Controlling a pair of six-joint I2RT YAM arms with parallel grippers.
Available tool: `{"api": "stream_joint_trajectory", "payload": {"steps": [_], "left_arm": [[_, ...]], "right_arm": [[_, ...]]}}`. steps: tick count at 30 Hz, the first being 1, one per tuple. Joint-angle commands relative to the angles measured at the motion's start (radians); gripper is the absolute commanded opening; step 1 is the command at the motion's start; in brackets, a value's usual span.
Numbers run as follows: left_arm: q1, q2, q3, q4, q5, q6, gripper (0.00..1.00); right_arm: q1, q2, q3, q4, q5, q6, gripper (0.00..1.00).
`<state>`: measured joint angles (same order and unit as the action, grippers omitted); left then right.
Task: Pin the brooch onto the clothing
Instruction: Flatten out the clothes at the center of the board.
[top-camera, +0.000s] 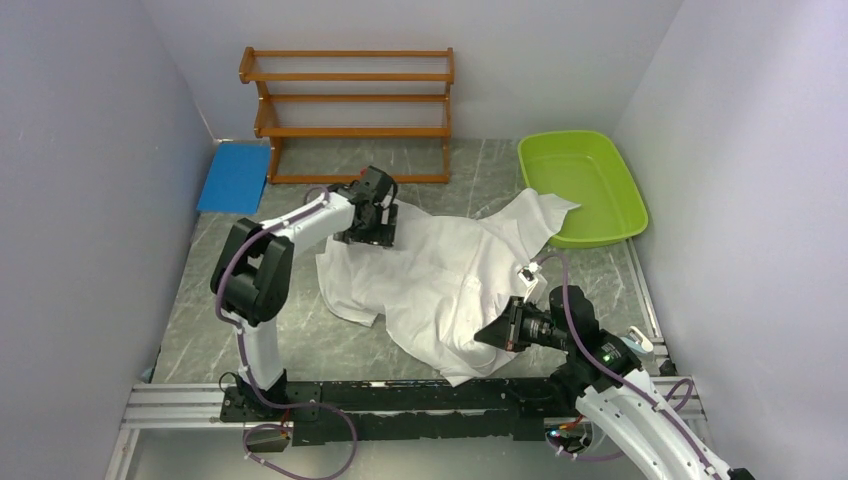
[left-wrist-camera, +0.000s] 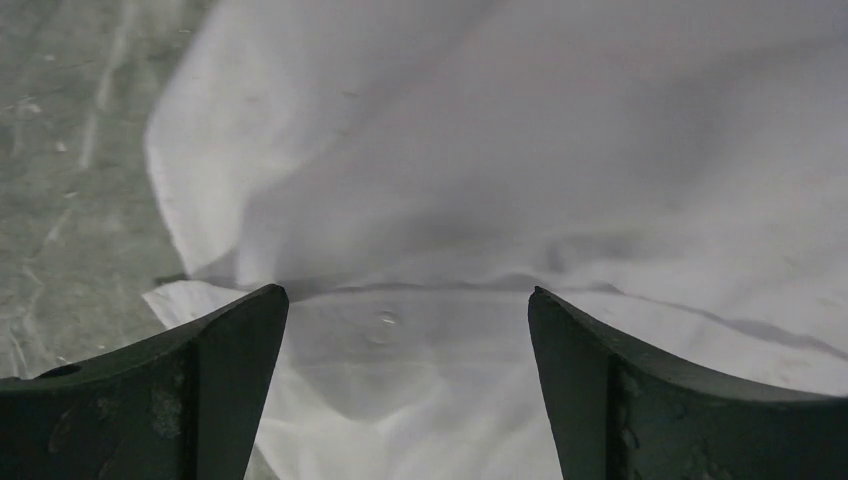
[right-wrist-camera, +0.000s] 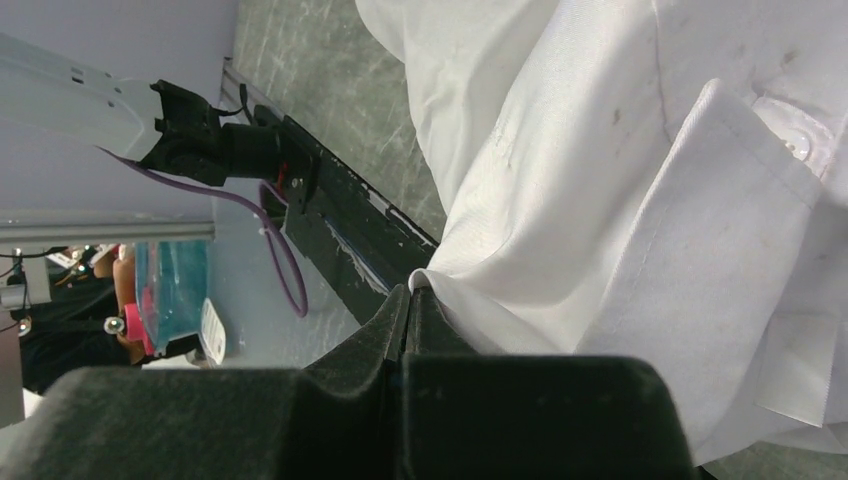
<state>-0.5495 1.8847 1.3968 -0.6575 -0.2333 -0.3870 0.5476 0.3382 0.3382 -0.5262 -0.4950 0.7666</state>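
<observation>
Right tool (right-wrist-camera: 408, 300) pinches one shirt (top-camera: 440, 270) — left tool (left-wrist-camera: 408, 295) gapes above it.

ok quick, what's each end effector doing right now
left end effector: open, over the shirt, holding nothing
right end effector: closed, pinching the shirt's edge

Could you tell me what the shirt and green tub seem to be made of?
The shirt looks like thin woven cotton or a blend, matte: it creases and drapes softly. The green tub looks like moulded plastic, smooth and glossy.
</observation>
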Motion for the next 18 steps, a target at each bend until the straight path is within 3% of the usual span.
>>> {"api": "stream_joint_trajectory", "payload": {"steps": [1,4,6,8,11,12,13,18], "left_arm": [[0.091,0.015,-0.026,0.042,0.056,-0.003,0.96],[0.104,-0.021,-0.097,0.106,0.108,0.003,0.91],[0.108,-0.058,-0.136,0.139,0.126,-0.001,0.75],[0.122,-0.088,-0.171,0.159,0.154,-0.004,0.65],[0.162,-0.105,-0.208,0.165,0.220,-0.014,0.30],[0.175,-0.115,-0.221,0.164,0.235,-0.020,0.11],[0.187,-0.132,-0.235,0.158,0.242,-0.033,0.04],[0.223,-0.339,-0.338,0.105,0.239,-0.101,0.03]], "right_arm": [[0.001,0.002,0.030,0.023,0.012,-0.016,0.00],[0.001,0.023,0.034,0.037,0.011,-0.024,0.00],[0.002,0.043,0.048,0.042,0.017,-0.039,0.00],[0.001,0.065,0.068,0.045,0.024,-0.059,0.00],[0.000,0.106,0.104,0.052,0.031,-0.090,0.00],[0.001,0.120,0.114,0.056,0.033,-0.101,0.00],[0.000,0.132,0.126,0.061,0.035,-0.108,0.00],[0.000,0.200,0.163,0.114,0.021,-0.135,0.00]]}}
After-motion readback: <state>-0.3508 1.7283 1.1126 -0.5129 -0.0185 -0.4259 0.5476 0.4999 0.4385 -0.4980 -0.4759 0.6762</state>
